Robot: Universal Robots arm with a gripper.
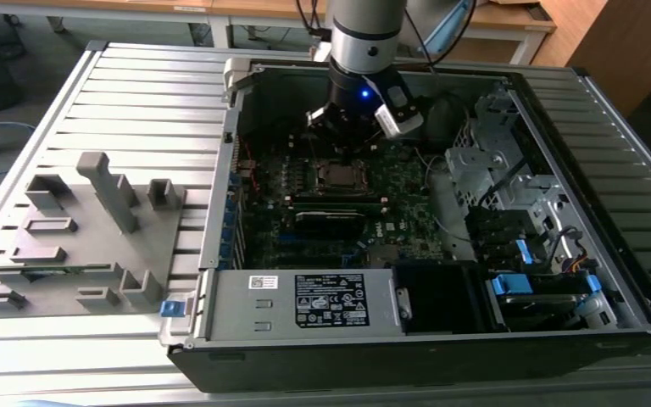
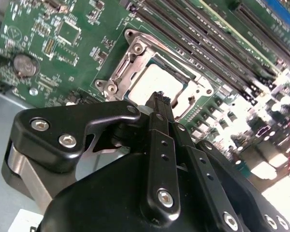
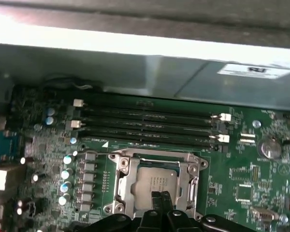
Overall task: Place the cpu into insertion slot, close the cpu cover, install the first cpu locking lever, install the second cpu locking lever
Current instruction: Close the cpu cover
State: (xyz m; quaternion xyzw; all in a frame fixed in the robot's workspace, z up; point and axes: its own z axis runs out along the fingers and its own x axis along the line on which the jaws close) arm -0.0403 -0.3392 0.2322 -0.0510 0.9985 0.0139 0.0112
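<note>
The cpu (image 3: pixel 153 182) lies flat in the insertion slot (image 3: pixel 120 189) on the green motherboard, its pale metal top showing through the window. The silver cpu cover (image 3: pixel 154 158) lies down around it as a frame. In the second wrist view the cpu (image 2: pixel 157 82) sits inside the cover's frame (image 2: pixel 128 63) as well. My gripper (image 2: pixel 159 98) is shut with nothing between its thin black fingers, and its tip hangs just over the edge of the cpu (image 3: pixel 159 195). In the exterior view the gripper (image 1: pixel 346 140) hovers inside the open computer case above the socket (image 1: pixel 337 175).
Long black memory slots (image 3: pixel 145 121) run beside the socket. A coin battery (image 3: pixel 270 147) sits on the board. The power supply (image 1: pixel 303 301) and the drive cage (image 1: pixel 495 178) bound the case. A grey fixture plate (image 1: pixel 77 237) lies at the exterior view's left.
</note>
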